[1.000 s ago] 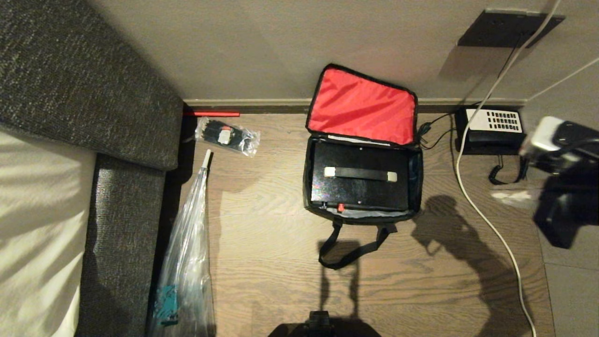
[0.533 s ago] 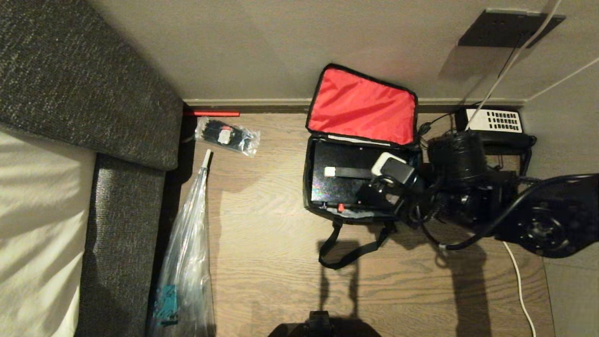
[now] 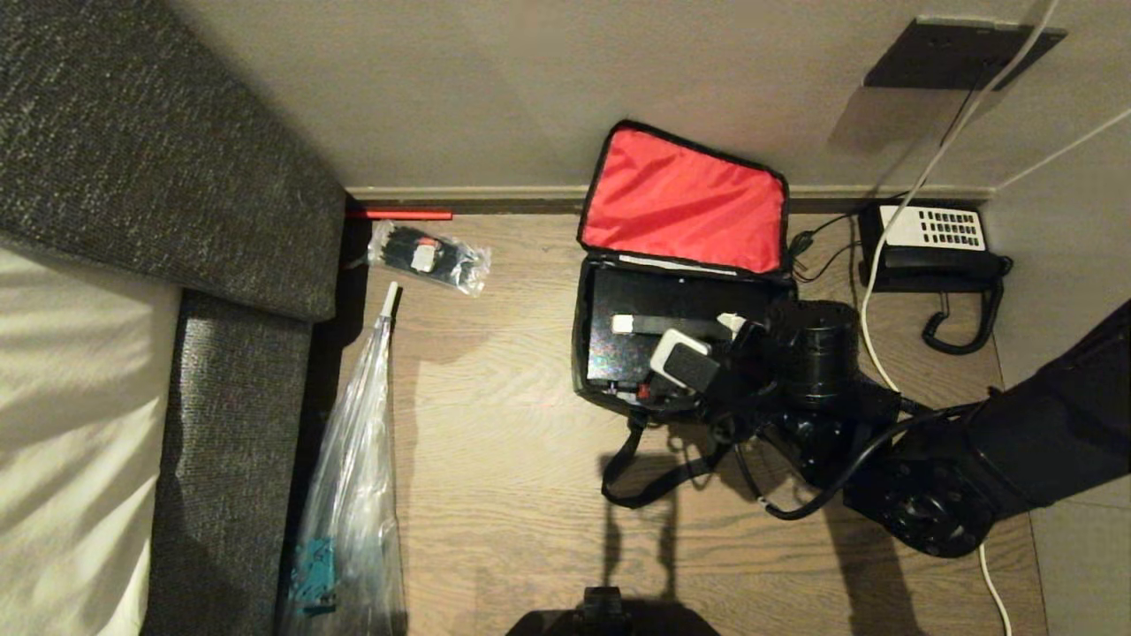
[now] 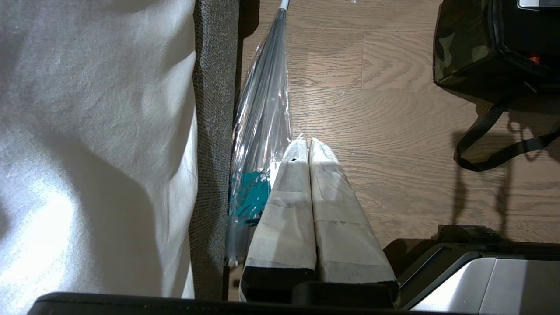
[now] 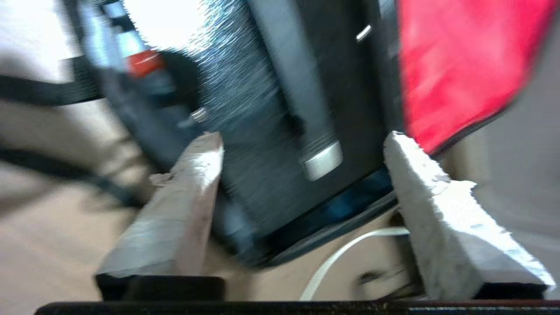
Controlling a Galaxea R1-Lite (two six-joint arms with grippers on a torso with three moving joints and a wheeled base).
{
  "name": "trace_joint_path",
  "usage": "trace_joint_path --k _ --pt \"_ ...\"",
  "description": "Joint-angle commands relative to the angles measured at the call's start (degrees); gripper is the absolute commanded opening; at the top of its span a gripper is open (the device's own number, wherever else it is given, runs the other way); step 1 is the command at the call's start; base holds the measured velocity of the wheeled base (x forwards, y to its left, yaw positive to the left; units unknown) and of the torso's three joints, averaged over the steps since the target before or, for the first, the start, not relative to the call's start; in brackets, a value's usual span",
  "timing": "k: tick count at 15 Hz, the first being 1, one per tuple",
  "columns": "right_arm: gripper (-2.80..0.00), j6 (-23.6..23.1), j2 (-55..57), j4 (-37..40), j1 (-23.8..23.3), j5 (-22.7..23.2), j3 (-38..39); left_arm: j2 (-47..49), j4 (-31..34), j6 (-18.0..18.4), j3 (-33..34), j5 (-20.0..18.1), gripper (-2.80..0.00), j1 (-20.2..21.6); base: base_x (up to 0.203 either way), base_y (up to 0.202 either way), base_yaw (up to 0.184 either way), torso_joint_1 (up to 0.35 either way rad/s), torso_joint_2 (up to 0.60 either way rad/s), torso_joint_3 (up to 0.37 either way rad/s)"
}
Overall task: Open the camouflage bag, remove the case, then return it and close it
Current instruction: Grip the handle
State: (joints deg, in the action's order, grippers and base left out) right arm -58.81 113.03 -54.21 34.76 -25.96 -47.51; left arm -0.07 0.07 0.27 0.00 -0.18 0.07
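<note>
Under me the floor [image 3: 495, 424] is matt wood-grain plank. The camouflage bag [image 4: 463, 48] is woven cloth, its lid lining [image 3: 685, 199] a smooth red fabric. The case [image 3: 636, 353] inside looks glossy black, faintly sparkled. The clear plastic bag [image 3: 353, 495] is crinkled and shiny. The upholstery [image 3: 132, 150] is coarse grey weave.

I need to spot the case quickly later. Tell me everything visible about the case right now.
The case is flat, black and glossy, lying face-up inside the open camouflage bag and nearly filling it. A dark handle with pale ends runs across its top; a small red spot sits at its near edge. The right claw hovers open over its right half, hiding part of it.
</note>
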Motion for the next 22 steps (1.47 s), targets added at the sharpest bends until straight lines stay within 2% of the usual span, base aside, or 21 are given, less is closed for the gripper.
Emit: trace_joint_path --k 1,3,4,5,7,13,22 --pt "0.0 -8.05 4.3 -8.71 -0.03 -0.62 1.35 0.07 0.01 0.0 0.1 0.01 -2.8 0.01 0.0 0.0 0.0 0.0 0.0 0.0" --pt "0.0 -10.99 8.97 -14.9 -0.17 -1.39 1.15 0.07 0.01 0.0 0.09 0.01 -2.8 0.01 0.0 0.0 0.0 0.0 0.0 0.0" --pt "0.0 -12.22 11.82 -21.15 -0.19 -3.12 0.99 0.07 0.01 0.0 0.09 0.01 -2.8 0.01 0.0 0.0 0.0 0.0 0.0 0.0" --pt "0.0 -13.92 13.13 -24.26 -0.2 -4.52 0.73 0.07 0.01 0.0 0.09 0.01 -2.8 0.01 0.0 0.0 0.0 0.0 0.0 0.0" --pt "0.0 -20.18 12.87 -23.76 -0.21 -6.01 -0.69 0.07 0.01 0.0 0.09 0.01 -2.8 0.01 0.0 0.0 0.0 0.0 0.0 0.0" --pt "0.0 -21.51 16.1 -29.37 0.54 -10.03 -3.72 0.07 0.01 0.0 0.16 0.01 -2.8 0.01 0.0 0.0 0.0 0.0 0.0 0.0" --pt "0.0 -21.46 21.99 -32.71 0.41 -10.09 -6.12 0.07 0.01 0.0 0.17 0.01 -2.8 0.01 0.0 0.0 0.0 0.0 0.0 0.0"
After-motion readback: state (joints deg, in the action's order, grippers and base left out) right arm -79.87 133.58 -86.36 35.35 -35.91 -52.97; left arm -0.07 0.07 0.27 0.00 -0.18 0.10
